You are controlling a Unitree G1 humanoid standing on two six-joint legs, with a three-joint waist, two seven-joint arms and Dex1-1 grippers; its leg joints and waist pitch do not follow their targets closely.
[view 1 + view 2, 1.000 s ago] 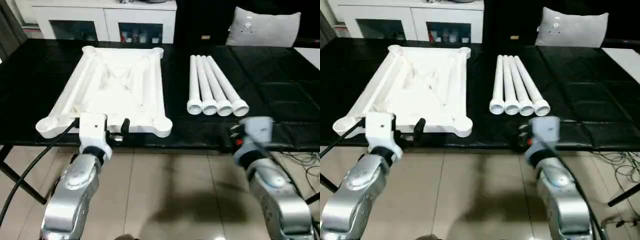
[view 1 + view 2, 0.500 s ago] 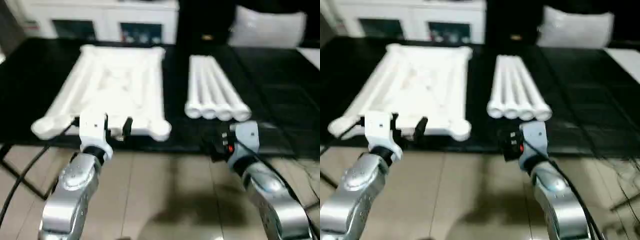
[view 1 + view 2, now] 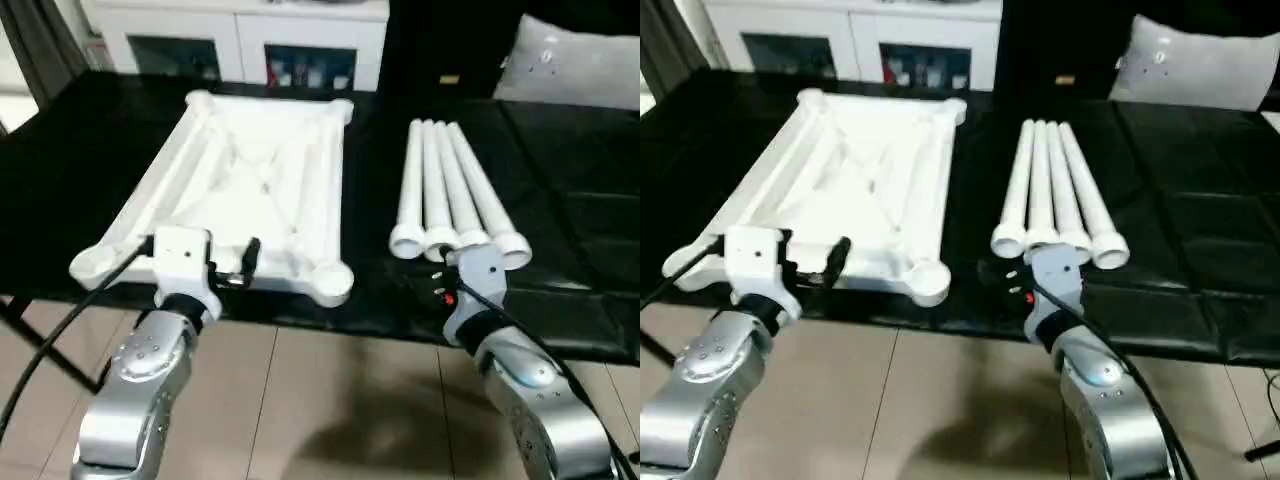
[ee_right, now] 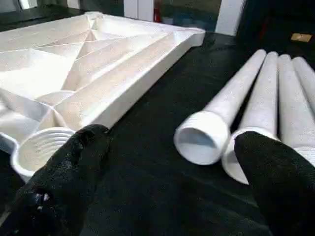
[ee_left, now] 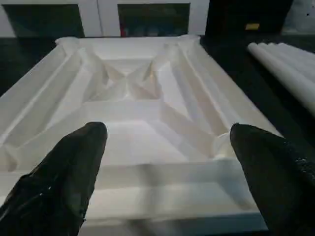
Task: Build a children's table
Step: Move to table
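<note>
**Right arm closing on the leg ends**

Head view: white panel (image 3: pixel 262 170) lay ribs-up on the black tabletop (image 3: pixel 585 200), with four legs (image 3: pixel 452 190) just beside it. Right arm (image 3: pixel 520 380) had swung in since a second earlier.

Left wrist view: left fingers (image 5: pixel 78 157) spread wide, empty, facing the panel's edge.

Right wrist view: right fingers (image 4: pixel 74 162) spread wide, empty. Legs probably light, stiff, slick and prone to rolling; take one mid-shaft.

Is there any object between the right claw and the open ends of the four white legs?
Nothing visible. In the right wrist view, bare black surface lies between the open right claw and the nearest leg.
</note>
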